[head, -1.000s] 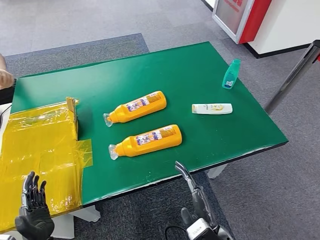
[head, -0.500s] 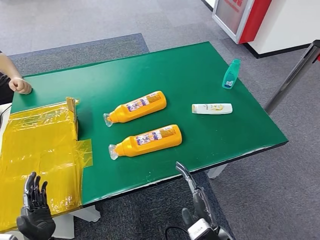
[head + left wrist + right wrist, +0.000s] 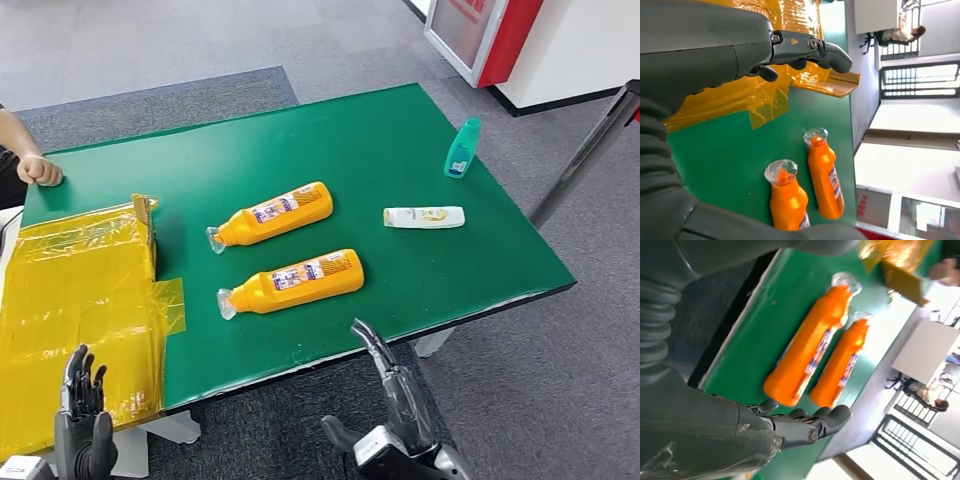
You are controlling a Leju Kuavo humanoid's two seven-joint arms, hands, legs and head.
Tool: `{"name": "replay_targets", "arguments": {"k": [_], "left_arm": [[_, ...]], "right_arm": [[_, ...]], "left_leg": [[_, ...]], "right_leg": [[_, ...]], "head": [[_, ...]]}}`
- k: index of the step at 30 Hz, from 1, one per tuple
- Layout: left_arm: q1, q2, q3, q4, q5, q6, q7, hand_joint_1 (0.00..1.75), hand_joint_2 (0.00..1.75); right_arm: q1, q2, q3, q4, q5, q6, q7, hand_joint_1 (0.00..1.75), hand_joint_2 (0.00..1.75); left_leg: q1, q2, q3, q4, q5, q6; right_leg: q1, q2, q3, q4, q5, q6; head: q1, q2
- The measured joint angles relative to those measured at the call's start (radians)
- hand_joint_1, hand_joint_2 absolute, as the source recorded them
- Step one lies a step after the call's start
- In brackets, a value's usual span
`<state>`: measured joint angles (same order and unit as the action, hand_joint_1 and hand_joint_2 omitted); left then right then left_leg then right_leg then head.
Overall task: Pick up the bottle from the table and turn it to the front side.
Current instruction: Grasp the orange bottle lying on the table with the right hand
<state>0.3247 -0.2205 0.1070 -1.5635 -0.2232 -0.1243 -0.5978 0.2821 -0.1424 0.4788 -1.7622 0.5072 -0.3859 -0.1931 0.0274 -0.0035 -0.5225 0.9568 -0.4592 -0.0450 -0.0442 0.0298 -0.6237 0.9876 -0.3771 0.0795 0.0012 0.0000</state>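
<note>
We note open green counter (image 3: 392, 130) around the near orange bottle (image 3: 294, 282) on all sides; the far orange bottle (image 3: 272, 216) lies apart beyond it, the yellow film (image 3: 75, 290) leftward.

Grey carpet floor (image 3: 189, 40), red-white cabinet (image 3: 490, 35)

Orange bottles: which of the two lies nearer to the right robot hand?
The orange bottle at the front table edge, just beyond the right robot hand; the other orange bottle lies farther back.
</note>
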Motion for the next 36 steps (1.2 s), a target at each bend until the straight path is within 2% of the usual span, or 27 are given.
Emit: {"name": "replay_targets", "arguments": {"k": [3, 7, 14, 22, 28, 36], "left_arm": [[-0.013, 0.008, -0.007, 0.015, -0.029, 0.002, -0.018, 0.0, 1.75], [-0.033, 0.024, -0.03, 0.043, -0.05, 0.007, -0.037, 0.0, 1.75], [-0.084, 0.052, -0.083, 0.102, -0.052, -0.006, -0.05, 0.0, 1.75], [-0.139, 0.072, -0.137, 0.169, -0.056, -0.008, -0.058, 0.0, 1.75], [-0.163, 0.081, -0.163, 0.205, -0.059, -0.007, -0.061, 0.0, 1.75], [-0.206, 0.093, -0.202, 0.263, -0.061, -0.002, -0.064, 0.0, 1.75]], "right_arm": [[-0.039, 0.0, -0.033, -0.01, 0.154, 0.062, 0.08, 0.0, 1.75], [-0.121, -0.001, -0.088, -0.008, 0.315, 0.159, 0.14, 0.0, 1.75], [-0.376, -0.025, -0.113, 0.119, 0.481, 0.319, 0.253, 0.0, 1.75], [-0.659, -0.036, -0.041, 0.401, 0.553, 0.464, 0.317, 0.0, 1.75], [-0.772, -0.024, 0.016, 0.566, 0.555, 0.502, 0.32, 0.0, 1.75], [-0.911, 0.081, 0.106, 0.842, 0.475, 0.55, 0.296, 0.0, 1.75]], "left_leg": [[0.0, 0.0, 0.0, 0.0, 0.0, 0.0], [0.0, 0.0, 0.001, 0.0, 0.001, 0.0], [0.0, 0.0, 0.002, 0.0, 0.004, 0.0], [0.0, 0.0, 0.001, 0.001, 0.006, 0.0], [0.0, 0.0, 0.0, 0.001, 0.006, 0.0], [0.0, 0.0, 0.0, 0.001, 0.007, 0.0]], "right_leg": [[0.0, 0.0, 0.0, 0.0, 0.0, 0.0], [0.0, 0.0, 0.001, 0.0, 0.001, 0.0], [0.0, 0.0, 0.001, 0.0, 0.003, 0.0], [0.0, 0.0, 0.0, 0.0, 0.005, 0.0], [0.0, 0.0, 0.0, 0.0, 0.005, 0.0], [0.0, 0.0, -0.001, 0.0, 0.005, 0.0]], "head": [[0.0, 0.0], [0.0, 0.0], [0.0, 0.0], [0.0, 0.0], [0.0, 0.0], [0.0, 0.0]]}}
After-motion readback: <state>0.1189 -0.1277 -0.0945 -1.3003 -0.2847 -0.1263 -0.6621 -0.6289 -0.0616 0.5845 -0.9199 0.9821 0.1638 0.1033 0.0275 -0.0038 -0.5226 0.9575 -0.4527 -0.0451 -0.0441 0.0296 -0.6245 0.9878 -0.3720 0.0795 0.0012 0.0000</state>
